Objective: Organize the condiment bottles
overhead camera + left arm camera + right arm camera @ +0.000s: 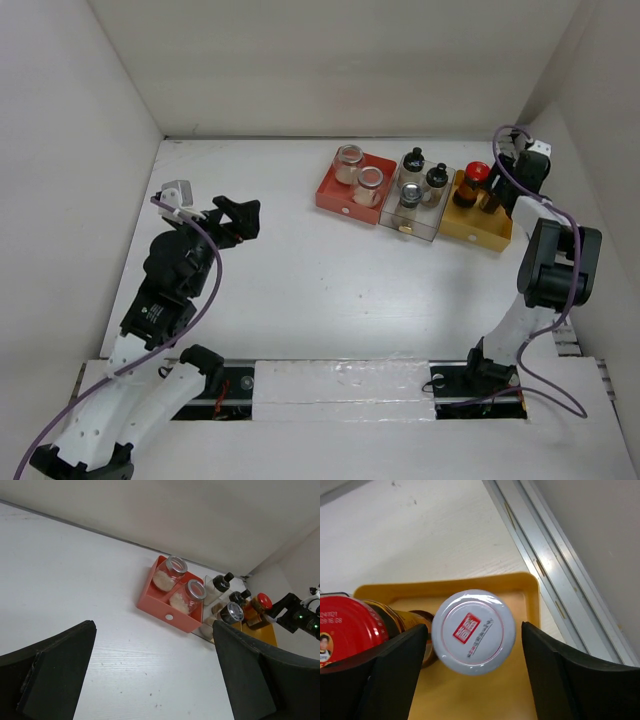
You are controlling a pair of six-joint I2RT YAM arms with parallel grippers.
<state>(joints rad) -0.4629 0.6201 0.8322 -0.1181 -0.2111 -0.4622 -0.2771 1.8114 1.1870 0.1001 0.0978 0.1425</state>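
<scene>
Shows a date-style code ending "241101" in white on the round red lid (pixel 345 625), above a blurred second line and a tiny portrait. Carries a red square seal and cursive script, both illegible, on the round white cap (pixel 472 630).

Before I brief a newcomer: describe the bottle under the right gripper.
Start at the right wall: the yellow tray sits nearest it. The bottle stands there between the open fingers of the right gripper. Its red-stamped white cap sets it apart from the red-lidded jar alongside.

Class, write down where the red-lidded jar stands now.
Top view: the red-lidded jar stands in the yellow tray, rightmost of three, beside the clear tray.
</scene>
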